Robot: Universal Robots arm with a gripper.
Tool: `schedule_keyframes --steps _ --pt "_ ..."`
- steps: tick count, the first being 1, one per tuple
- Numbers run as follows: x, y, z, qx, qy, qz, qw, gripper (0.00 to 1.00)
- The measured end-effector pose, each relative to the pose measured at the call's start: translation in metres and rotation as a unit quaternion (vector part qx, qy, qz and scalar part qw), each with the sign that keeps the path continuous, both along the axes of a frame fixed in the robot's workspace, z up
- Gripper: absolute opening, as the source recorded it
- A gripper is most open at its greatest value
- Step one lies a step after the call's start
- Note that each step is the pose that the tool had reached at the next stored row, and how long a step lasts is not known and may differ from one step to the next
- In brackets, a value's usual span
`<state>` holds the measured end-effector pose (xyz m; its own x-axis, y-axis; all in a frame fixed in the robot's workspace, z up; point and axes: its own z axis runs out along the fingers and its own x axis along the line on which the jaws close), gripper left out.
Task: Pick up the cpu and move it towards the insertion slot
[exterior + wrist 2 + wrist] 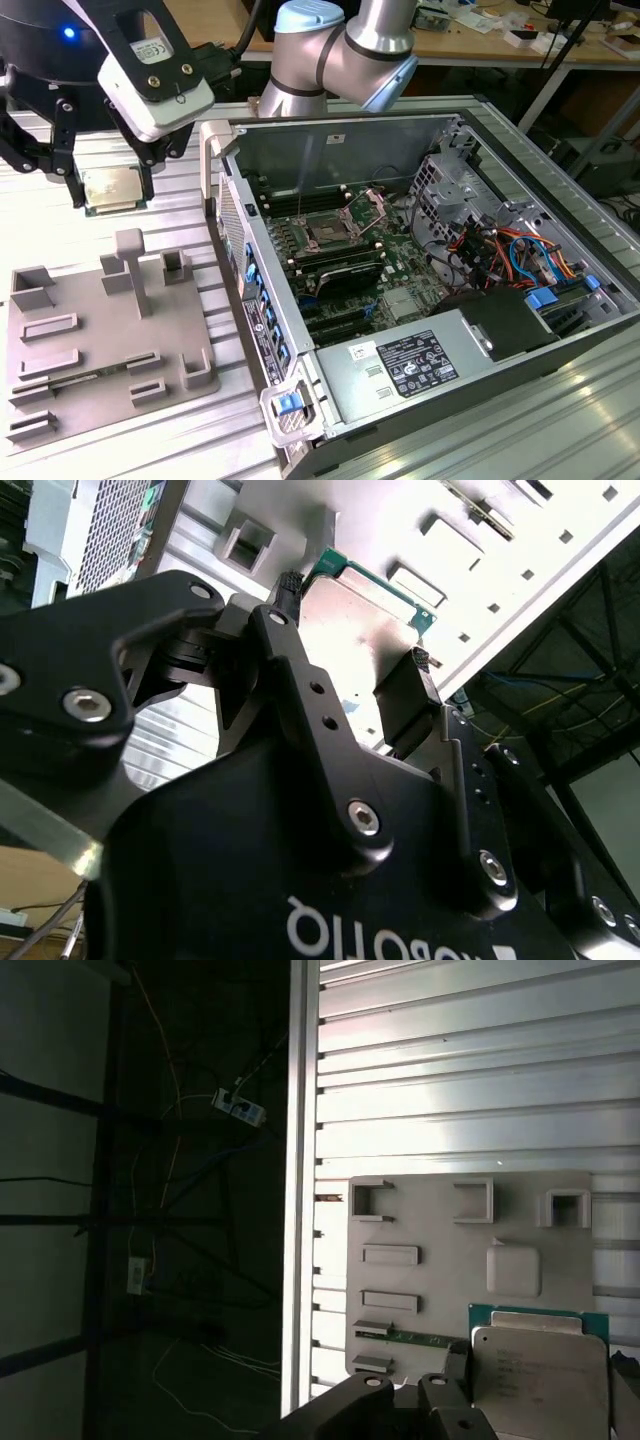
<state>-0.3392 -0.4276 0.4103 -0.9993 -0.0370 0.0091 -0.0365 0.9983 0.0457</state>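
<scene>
The gripper [112, 187] clamps the cpu [114, 193] above the fixture plate's [90, 335] edge. The insertion slot [328, 233] lies toward the exterior view's right.

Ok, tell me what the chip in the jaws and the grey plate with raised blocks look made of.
The chip: silvery metal lid with a dull, satin sheen, on a green rim that looks like circuit board. The plate: even matte grey with no glint and moulded blocks, so probably plastic, though painted metal can't be ruled out.
</scene>
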Motion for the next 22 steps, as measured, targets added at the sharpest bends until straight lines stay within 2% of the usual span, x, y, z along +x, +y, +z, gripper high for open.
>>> schedule_keyframes --steps 14,18,20,22 --pt "0.0097 0.0 0.0 0.0 0.0 0.0 1.0 0.55" --pt "0.0242 0.0 0.0 0.0 0.0 0.0 1.0 0.55" --pt "0.0386 0.0 0.0 0.0 0.0 0.0 1.0 0.55" --pt "0.0408 0.0 0.0 0.0 0.0 0.0 1.0 0.55"
